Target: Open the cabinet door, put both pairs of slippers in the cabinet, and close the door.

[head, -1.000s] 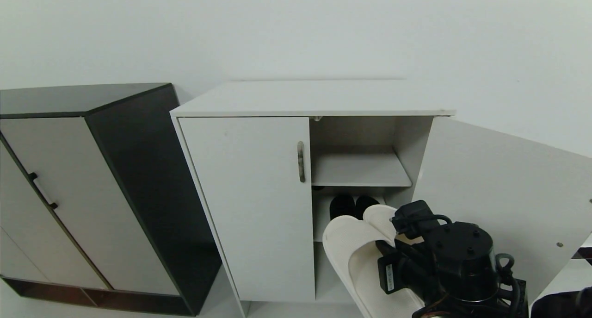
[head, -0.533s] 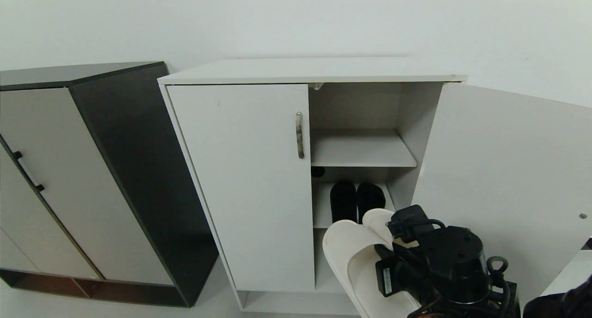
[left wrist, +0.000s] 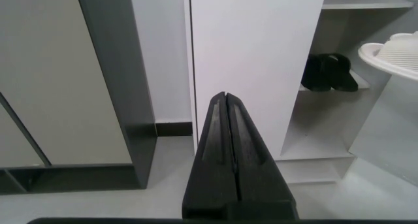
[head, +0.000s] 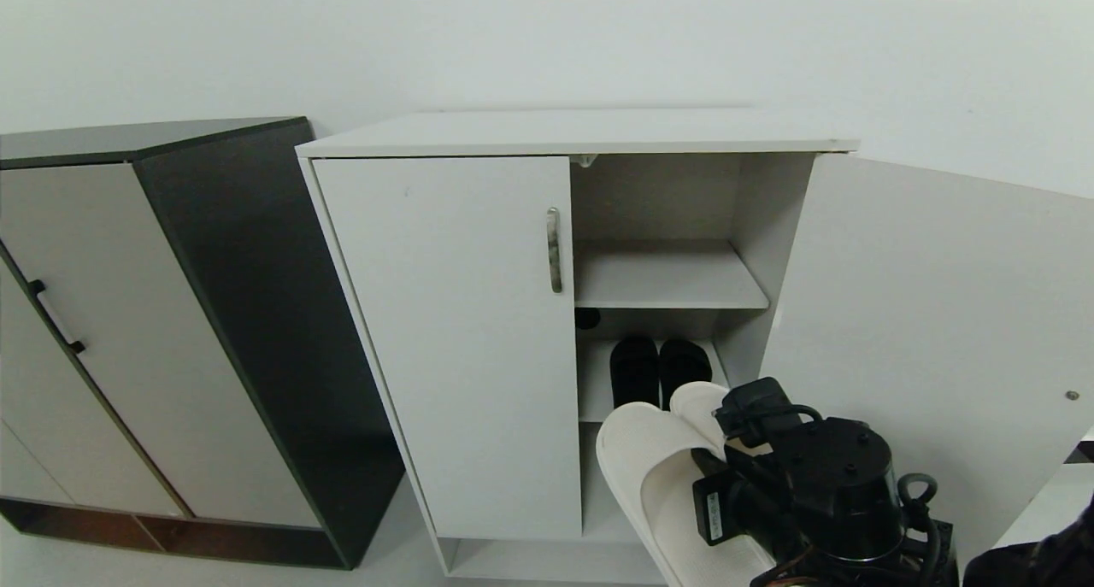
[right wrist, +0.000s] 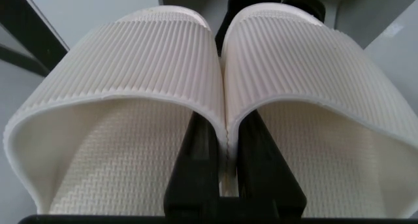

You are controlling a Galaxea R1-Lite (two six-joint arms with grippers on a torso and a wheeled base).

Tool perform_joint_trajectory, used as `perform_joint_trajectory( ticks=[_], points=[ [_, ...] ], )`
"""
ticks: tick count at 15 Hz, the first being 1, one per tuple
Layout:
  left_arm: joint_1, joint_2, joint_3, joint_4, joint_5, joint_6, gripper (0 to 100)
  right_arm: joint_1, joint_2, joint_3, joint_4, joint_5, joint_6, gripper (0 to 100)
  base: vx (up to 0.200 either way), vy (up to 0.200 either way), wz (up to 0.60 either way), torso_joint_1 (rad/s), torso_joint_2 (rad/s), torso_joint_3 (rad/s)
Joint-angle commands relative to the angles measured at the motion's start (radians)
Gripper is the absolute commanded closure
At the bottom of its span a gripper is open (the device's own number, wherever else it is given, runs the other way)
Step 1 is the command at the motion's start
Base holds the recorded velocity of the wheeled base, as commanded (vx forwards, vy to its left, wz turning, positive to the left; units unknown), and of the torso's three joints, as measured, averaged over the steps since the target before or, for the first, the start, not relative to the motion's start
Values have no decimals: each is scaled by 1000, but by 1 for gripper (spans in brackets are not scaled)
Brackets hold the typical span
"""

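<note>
Plain white wall (head: 547,40) backs a white two-door cabinet (head: 581,130) standing on a pale floor (left wrist: 163,185), with a dark-sided cabinet (head: 256,314) just beside it on the left. The white cabinet's right door (head: 923,314) is swung wide, while the left door (head: 453,348), with its slim metal handle (head: 555,262), is closed. A pair of black slippers (head: 658,366) sits on the middle shelf (head: 591,399).

The right hand (right wrist: 225,172) is clamped on the pair of white ribbed slippers (head: 649,476), pinching their two inner side walls together. Their toes point at the opening but are not yet inside. The left hand (left wrist: 226,103) is low before the closed door, fingers pressed together, holding nothing.

That pinch is on soft, thin walls only, so one slipper could sag or slide free. A toe may snag the left door's edge or a shelf front. Pushed onto the middle shelf, the white pair would shove the black pair. Heels left overhanging would stop the right door from shutting.
</note>
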Motion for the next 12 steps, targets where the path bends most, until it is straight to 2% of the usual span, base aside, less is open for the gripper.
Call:
perform_joint_trajectory(
  ticks=[1, 9, 12],
  points=[
    [0, 0, 0, 0, 1, 0, 100, 1, 8, 6, -2, 3, -2, 100, 0, 0, 0, -12, 124, 95],
    [0, 0, 0, 0, 1, 0, 100, 25, 25, -6, -2, -7, -36, 100, 0, 0, 0, 1, 27, 14],
    [0, 0, 0, 0, 1, 0, 100, 31, 42, -123, 64, -136, -22, 100, 0, 0, 0, 0, 0, 0]
  ],
)
